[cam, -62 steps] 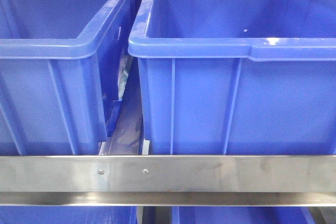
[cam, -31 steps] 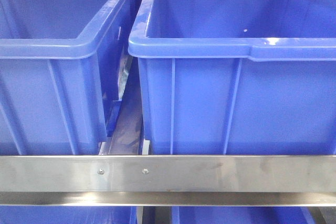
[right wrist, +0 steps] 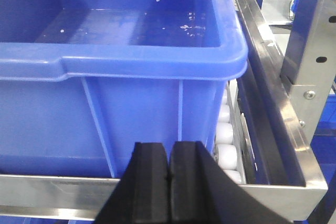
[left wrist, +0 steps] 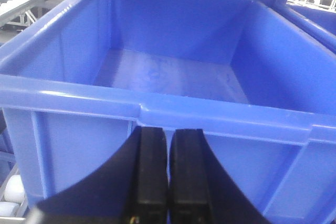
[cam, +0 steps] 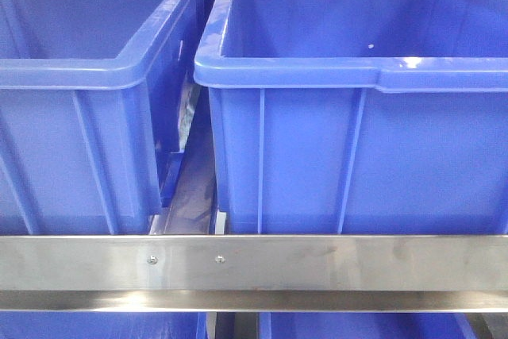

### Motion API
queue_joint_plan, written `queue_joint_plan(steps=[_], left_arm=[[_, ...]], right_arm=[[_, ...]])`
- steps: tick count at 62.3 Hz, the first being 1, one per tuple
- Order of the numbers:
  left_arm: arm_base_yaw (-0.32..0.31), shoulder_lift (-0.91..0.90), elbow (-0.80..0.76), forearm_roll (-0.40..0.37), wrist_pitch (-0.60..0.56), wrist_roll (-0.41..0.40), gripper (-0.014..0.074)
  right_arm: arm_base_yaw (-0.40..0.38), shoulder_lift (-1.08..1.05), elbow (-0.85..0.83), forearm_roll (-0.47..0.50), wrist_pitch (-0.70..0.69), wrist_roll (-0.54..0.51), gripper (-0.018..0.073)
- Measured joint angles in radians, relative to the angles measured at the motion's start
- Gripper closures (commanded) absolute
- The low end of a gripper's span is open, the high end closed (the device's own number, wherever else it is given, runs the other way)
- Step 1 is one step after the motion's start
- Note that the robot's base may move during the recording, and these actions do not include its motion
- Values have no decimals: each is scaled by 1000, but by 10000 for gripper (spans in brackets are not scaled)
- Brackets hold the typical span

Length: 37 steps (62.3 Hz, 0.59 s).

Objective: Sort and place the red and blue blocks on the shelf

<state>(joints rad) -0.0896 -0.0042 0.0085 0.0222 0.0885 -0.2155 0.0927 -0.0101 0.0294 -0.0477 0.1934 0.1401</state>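
No red or blue block shows in any view; both are out of sight. The shelf's flat steel front rail (cam: pixel 317 263) with two screws crosses the front view below two big blue bins. My left gripper (left wrist: pixel 168 135) is shut, empty, just in front of a bin's front wall (left wrist: pixel 79 150) below its rim. My right gripper (right wrist: pixel 169 148) is shut with nothing in it, in front of another bin (right wrist: pixel 131 114), above the steel rail (right wrist: pixel 52 192). White rollers (right wrist: pixel 228 153) run along that bin's right side.
Left bin (cam: pixel 71 117) and right bin (cam: pixel 357 148) stand side by side on the shelf with a narrow gap (cam: pixel 194 188) between them; both insides look bare. More blue bins (cam: pixel 95 327) sit on the tier below. A steel upright (right wrist: pixel 310 66) stands at the right.
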Motion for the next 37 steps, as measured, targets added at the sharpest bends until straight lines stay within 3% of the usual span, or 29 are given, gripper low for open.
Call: queue_joint_plan(steps=[37], left_arm=[[0, 0, 0, -32, 0, 0, 473]], right_arm=[[0, 0, 0, 0, 0, 0, 501]])
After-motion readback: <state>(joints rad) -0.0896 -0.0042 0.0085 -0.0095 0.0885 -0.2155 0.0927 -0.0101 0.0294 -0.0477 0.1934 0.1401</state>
